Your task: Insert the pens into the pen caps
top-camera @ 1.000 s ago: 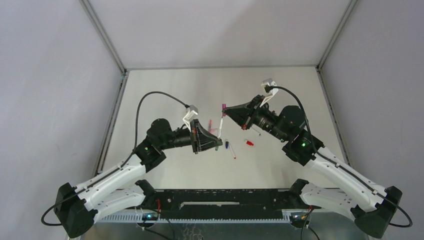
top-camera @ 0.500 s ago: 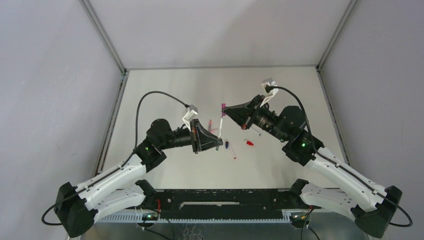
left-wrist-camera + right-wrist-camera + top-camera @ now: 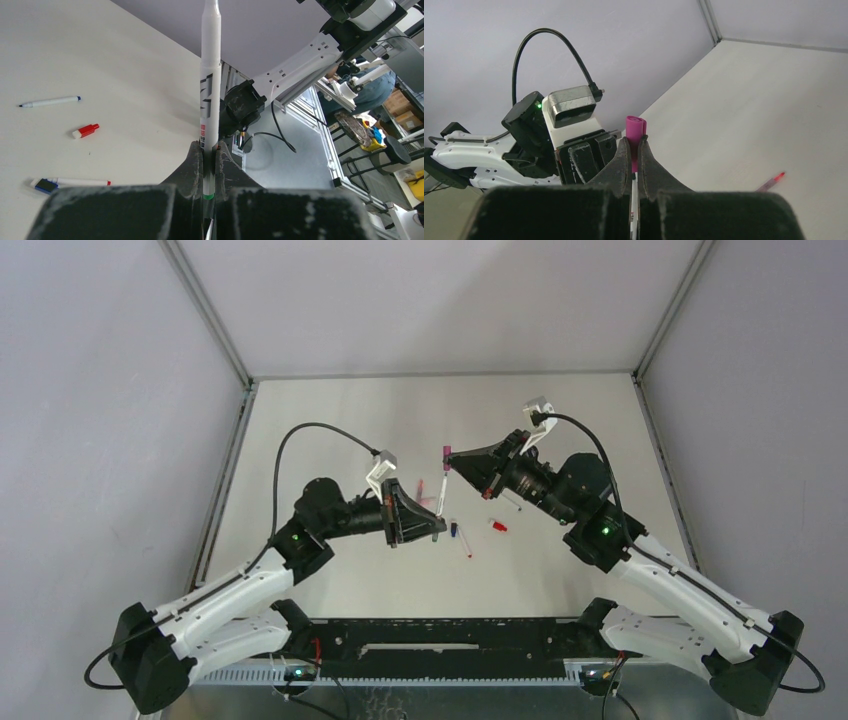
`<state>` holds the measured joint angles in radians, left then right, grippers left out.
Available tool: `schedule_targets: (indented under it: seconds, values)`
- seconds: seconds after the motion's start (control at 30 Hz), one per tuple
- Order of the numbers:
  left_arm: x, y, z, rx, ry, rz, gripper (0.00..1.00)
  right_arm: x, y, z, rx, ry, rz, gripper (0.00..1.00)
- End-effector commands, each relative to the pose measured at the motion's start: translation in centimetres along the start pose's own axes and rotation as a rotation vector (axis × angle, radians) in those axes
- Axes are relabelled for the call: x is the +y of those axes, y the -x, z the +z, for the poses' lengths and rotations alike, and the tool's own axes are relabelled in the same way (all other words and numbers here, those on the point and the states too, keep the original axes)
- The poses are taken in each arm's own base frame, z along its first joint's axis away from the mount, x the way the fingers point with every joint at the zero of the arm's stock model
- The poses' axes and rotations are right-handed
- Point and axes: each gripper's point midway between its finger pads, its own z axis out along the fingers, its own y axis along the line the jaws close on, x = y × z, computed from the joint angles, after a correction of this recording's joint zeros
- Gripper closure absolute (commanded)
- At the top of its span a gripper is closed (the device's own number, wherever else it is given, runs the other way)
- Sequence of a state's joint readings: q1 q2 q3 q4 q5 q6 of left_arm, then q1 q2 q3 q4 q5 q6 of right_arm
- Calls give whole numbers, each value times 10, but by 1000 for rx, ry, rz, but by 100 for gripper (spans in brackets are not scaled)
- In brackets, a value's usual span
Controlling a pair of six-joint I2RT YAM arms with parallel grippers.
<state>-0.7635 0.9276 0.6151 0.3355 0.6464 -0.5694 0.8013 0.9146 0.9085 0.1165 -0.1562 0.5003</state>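
My left gripper (image 3: 436, 526) is shut on a white pen (image 3: 441, 496) with a green band, which points up and away toward the right gripper. In the left wrist view the pen (image 3: 210, 90) stands between the closed fingers of that gripper (image 3: 210, 150), and its tapered end reaches the frame's top. My right gripper (image 3: 455, 464) is shut on a magenta cap (image 3: 447, 452). In the right wrist view the cap (image 3: 635, 131) sticks out past the gripper (image 3: 634, 144), and the white pen (image 3: 634, 200) meets its lower end. How deep the pen sits in the cap is hidden.
On the table lie a red cap (image 3: 498, 526), a white pen with a red end, a blue cap beside it, a thin pen with a blue tip (image 3: 512, 502) and a pinkish-red pen (image 3: 422, 488). The first four also show left of the fingers in the left wrist view.
Almost nothing. The left gripper with its pen has hardly moved. Both grips are unchanged.
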Motion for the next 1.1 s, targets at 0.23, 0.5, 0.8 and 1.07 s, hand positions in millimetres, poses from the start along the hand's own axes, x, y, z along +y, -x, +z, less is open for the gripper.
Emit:
schedule_targets:
  seconds: [0.23, 0.5, 0.8, 1.07]
  values:
    - [-2, -3, 0, -3, -24, 3, 100, 6, 6, -2, -30, 20, -17, 100]
    - [-1, -1, -2, -14, -15, 9, 100, -1, -8, -4, -1, 4, -6, 100]
    - [9, 6, -6, -49, 32, 13, 100, 7, -14, -8, 10, 19, 2, 100]
    - [11, 27, -7, -95, 65, 40, 100, 6, -33, -10, 35, 17, 30, 100]
